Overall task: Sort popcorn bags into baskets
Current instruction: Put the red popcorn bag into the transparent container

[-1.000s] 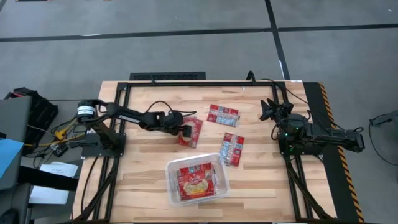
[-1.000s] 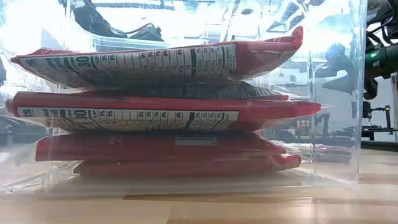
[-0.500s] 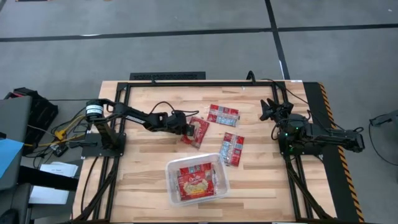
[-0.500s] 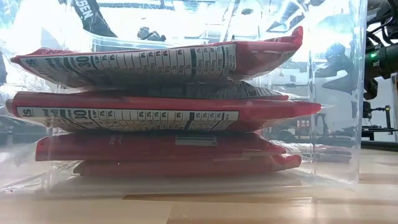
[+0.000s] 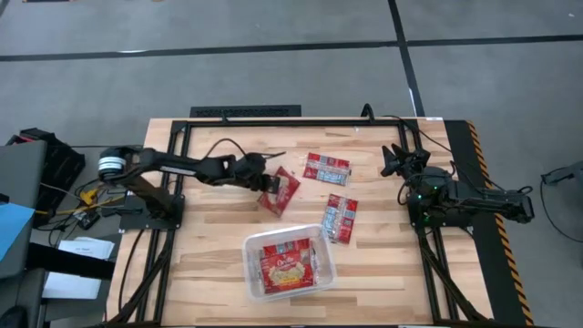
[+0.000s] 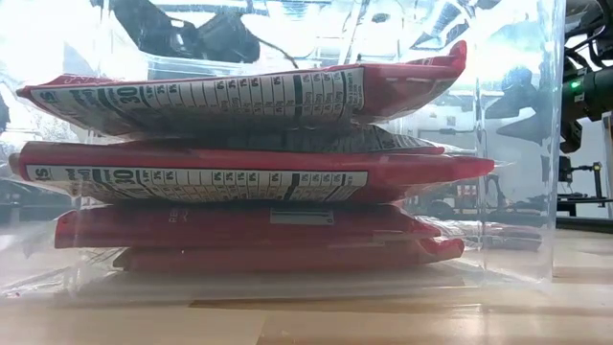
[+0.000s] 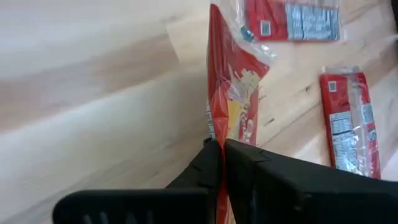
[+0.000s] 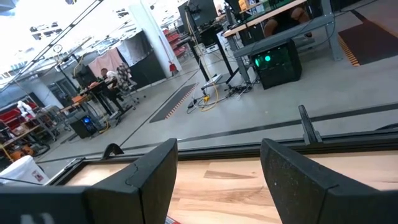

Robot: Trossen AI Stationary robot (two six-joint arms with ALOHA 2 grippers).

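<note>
My left gripper point(image 5: 267, 182) is shut on a red popcorn bag point(image 5: 281, 189) left of the table's middle. The bag point(image 7: 233, 93) stands on edge in the left wrist view, its yellow popcorn picture facing sideways. Two more red popcorn bags point(image 5: 327, 168) point(image 5: 340, 218) lie flat on the wood to its right. The clear basket point(image 5: 323, 273) sits near the front edge and holds a stack of several bags point(image 6: 239, 96). My right gripper point(image 5: 393, 160) waits open at the far right, its fingers point(image 8: 143, 174) wide apart over the table's edge. My left gripper pinches the bag's near end point(image 7: 214, 127) between its two fingers, which come from the table's left, slanting down. The bag is turned on edge and reaches away from the fingers. I cannot tell whether its far end touches the table.
A black frame point(image 5: 273, 123) runs along the table's far edge and sides. Bare wood lies between the held bag and the basket point(image 6: 522, 144). Beyond the table the room shows benches, cables and a seated person point(image 8: 112, 78).
My left gripper has shut on the bag it stood over, then risen a little and moved slightly toward the table's far edge. The bag, flat on the wood before, has slid slightly and now stands tipped on edge in the grip.
</note>
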